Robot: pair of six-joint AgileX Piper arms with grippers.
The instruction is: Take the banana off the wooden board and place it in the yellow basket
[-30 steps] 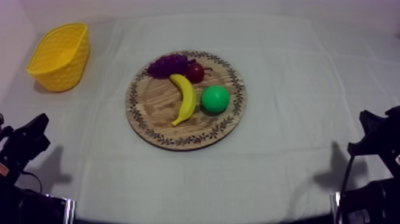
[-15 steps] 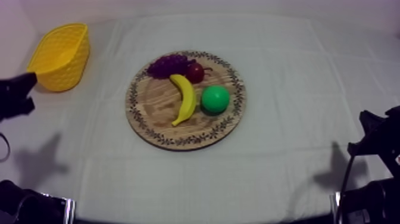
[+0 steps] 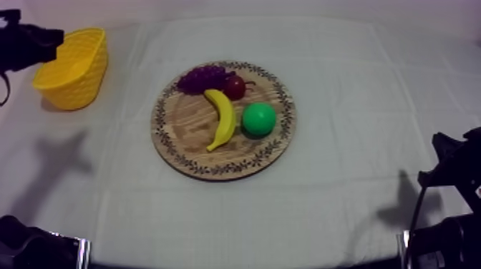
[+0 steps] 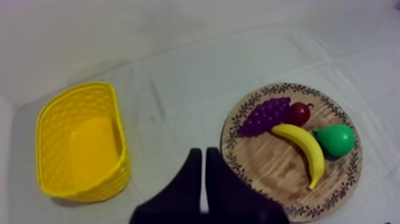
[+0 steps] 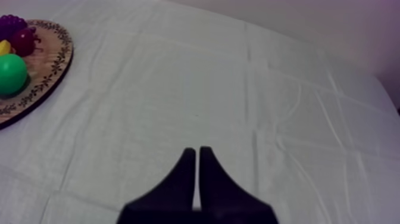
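Evidently, left gripper point(image 4: 202, 152) and right gripper point(image 5: 197, 150) both clenched on nothing. Beyond the left one, banana point(image 4: 303, 156) lies unobstructed, curved, plain yellow, on wooden board point(image 4: 271, 182).

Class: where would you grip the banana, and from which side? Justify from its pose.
Probably the free half of the banana, from straight above, pinching across its width. It lies flat on the board; grapes and small red fruit sit at its other end, and the pear crowds its middle.
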